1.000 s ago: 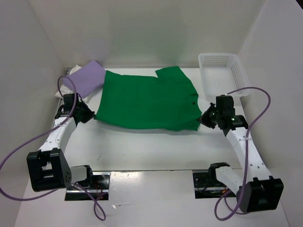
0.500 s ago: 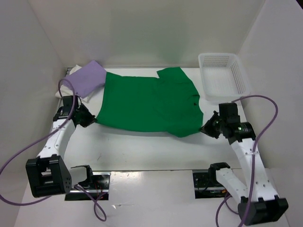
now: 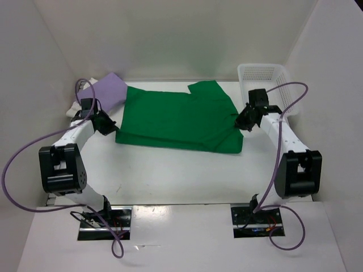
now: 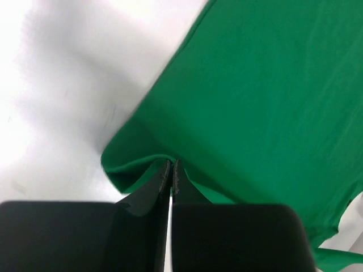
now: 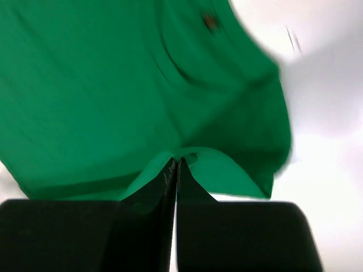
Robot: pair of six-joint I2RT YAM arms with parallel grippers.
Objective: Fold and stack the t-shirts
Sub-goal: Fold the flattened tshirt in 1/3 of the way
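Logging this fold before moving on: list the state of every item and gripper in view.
green shirt, spread out, both side edges pinched.
purple shirt, folded, lying at the far left.
white shirt, mostly hidden under the purple shirt.
basket, upright, empty.
left gripper, shut on green shirt.
right gripper, shut on green shirt.

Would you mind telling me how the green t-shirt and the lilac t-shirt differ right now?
The green t-shirt lies spread across the middle of the table; the lilac t-shirt is a compact bundle at the far left. The left gripper and right gripper pinch the green t-shirt's edges; nothing holds the lilac t-shirt. Both are plain cloth.
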